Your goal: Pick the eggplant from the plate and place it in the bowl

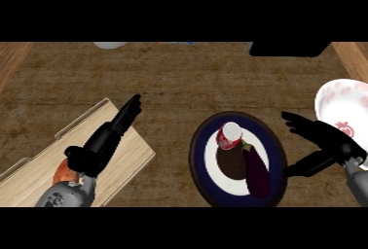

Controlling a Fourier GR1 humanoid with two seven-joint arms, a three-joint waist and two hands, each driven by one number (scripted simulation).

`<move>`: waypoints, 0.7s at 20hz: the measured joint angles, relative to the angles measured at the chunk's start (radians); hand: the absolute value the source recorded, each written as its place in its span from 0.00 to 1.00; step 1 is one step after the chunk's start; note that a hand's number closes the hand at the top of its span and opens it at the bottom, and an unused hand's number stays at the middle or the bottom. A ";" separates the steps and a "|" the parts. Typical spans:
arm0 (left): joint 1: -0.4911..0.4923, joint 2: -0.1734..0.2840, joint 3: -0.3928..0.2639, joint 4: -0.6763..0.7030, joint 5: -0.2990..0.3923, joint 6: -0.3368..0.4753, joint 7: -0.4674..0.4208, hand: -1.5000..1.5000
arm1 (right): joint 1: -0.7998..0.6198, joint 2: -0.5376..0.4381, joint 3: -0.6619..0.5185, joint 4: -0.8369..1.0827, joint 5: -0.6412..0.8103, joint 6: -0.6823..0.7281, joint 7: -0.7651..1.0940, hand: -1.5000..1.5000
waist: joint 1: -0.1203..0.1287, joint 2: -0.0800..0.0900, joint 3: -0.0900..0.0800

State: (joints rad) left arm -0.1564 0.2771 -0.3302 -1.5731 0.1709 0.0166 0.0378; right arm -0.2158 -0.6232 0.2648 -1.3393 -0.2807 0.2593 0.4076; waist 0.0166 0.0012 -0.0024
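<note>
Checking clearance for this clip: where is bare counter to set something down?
Bare counter lies between the wooden board and the plate, and above both. Crowded: the plate holds the eggplant and a can, with the right robot hand and bowl close by.

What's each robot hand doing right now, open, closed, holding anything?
Left robot hand: open, fingers straight, over the cutting board, holding nothing.
Right robot hand: open beside the plate, holding nothing.

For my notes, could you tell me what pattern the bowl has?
The bowl is white with red markings, best seen in the head view.
</note>
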 measured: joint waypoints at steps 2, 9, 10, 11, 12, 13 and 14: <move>0.000 0.001 0.001 -0.006 -0.001 -0.004 0.002 0.50 | -0.048 -0.032 0.000 0.006 -0.065 0.101 0.086 0.00 | 0.002 0.000 0.000; 0.003 -0.015 0.026 0.028 -0.014 -0.024 -0.026 0.50 | -0.168 -0.013 0.004 0.013 -0.221 0.265 0.353 0.00 | -0.008 -0.001 0.001; -0.003 -0.030 0.027 0.056 -0.027 -0.021 -0.042 0.50 | -0.175 -0.004 0.003 0.008 -0.226 0.272 0.378 0.00 | -0.010 -0.001 0.001; 0.005 -0.036 0.027 0.048 -0.035 -0.020 -0.040 0.50 | -0.174 0.009 0.001 -0.002 -0.226 0.275 0.397 0.00 | -0.011 -0.001 0.001; 0.007 -0.039 0.030 0.028 -0.038 -0.023 -0.025 0.50 | -0.176 0.018 -0.005 -0.002 -0.225 0.282 0.412 0.00 | -0.011 -0.001 0.002; 0.012 -0.035 0.040 0.018 -0.035 -0.032 -0.015 0.50 | -0.174 0.030 -0.005 -0.005 -0.219 0.283 0.424 0.00 | -0.012 -0.001 0.002; 0.021 -0.032 0.048 0.007 -0.034 -0.042 -0.012 0.50 | -0.172 0.042 -0.008 -0.023 -0.218 0.273 0.443 0.00 | -0.012 -0.002 0.002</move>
State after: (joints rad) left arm -0.1350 0.2449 -0.2818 -1.5661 0.1368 -0.0253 0.0254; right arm -0.3875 -0.5813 0.2570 -1.3627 -0.4985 0.5324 0.8504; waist 0.0041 -0.0004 -0.0005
